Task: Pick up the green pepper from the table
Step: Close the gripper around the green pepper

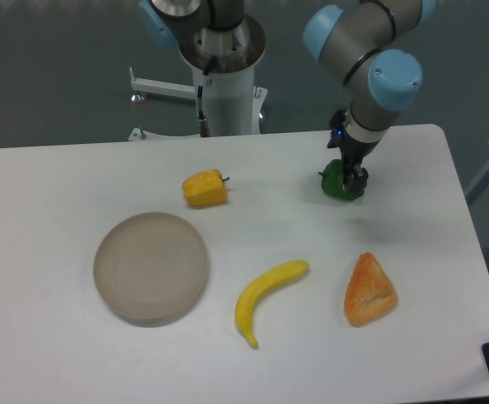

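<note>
Here, green pepper (337, 183) on white table (76, 177), heading unreadable, pincer (352, 173) well above it, grip unclear

We find no legible text, label, brand, number or sign anywhere in the view.
</note>
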